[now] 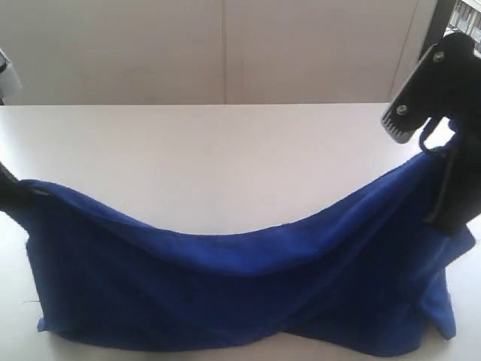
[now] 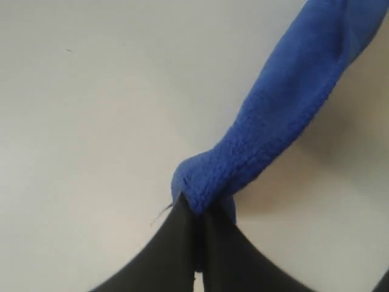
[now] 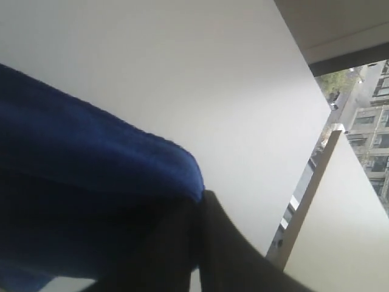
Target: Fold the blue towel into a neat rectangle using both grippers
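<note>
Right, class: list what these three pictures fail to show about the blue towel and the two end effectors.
Left end effector: exterior view, cut off by the left edge; only a dark sliver shows.
Right end effector: right wrist view, fingertips dark and blurred against the cloth.
Blue towel: both wrist views show only part of it; the rest lies out of frame.

White table before pale wall
</note>
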